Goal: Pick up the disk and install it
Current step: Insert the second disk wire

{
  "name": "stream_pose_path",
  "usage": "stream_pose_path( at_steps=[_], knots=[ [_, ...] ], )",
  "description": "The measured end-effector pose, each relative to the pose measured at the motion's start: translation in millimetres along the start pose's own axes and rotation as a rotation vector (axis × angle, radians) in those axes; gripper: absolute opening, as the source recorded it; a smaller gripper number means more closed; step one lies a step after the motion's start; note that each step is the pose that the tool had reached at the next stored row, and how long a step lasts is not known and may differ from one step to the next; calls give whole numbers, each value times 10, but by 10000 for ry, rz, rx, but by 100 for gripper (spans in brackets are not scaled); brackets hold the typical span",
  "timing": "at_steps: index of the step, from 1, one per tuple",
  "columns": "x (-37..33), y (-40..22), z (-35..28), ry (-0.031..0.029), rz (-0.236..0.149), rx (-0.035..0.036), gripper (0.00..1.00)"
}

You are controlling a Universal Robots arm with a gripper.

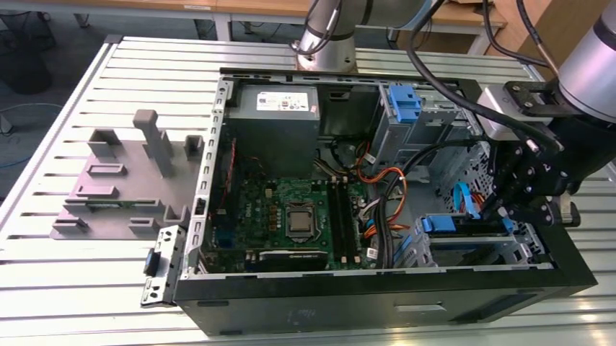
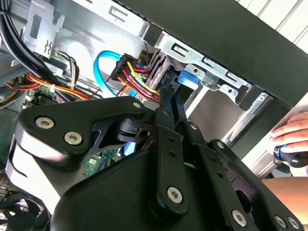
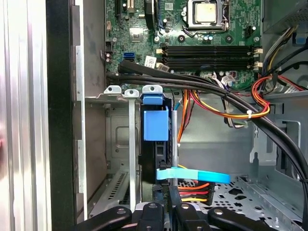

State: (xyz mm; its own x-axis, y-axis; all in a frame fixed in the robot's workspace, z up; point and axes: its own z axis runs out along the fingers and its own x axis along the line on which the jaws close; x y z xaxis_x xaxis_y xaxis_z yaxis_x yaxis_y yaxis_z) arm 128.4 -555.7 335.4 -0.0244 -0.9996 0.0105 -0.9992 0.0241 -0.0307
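My black linkage pincer (image 3: 163, 211) hangs inside the open black tower computer case (image 1: 385, 310), at the case's three o'clock side in the exterior view. I cannot tell whether it is apart, together or clamped on anything; its own links hide the tip.

Right ahead of it in the first wrist view is the disk (image 3: 156, 130), a flat drive standing on edge with a blue plastic bracket tab on its narrow end. Its long axis runs in line with my reach, straight away from me toward the green motherboard (image 3: 192, 29). It sits in a slot of the grey sheet-metal drive cage (image 3: 120, 144), so I judge it at least partly seated. In the exterior view the disk (image 1: 467, 225) lies at about eight o'clock from my pincer (image 1: 524, 205), close by.

A light blue flat data cable (image 3: 192, 175) crosses just beside the disk's near end, above a bundle of red, yellow and orange wires (image 3: 192, 190).

Farther off, in the second wrist view, a person's hand (image 2: 293, 127) rests at the case's outer wall.
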Motion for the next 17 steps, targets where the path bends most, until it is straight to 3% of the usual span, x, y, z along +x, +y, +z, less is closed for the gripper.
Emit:
stream_pose_path(
  at_steps=[17],
  knots=[
    [2, 0, 21, 7, 85, -1, 16]
  ],
)
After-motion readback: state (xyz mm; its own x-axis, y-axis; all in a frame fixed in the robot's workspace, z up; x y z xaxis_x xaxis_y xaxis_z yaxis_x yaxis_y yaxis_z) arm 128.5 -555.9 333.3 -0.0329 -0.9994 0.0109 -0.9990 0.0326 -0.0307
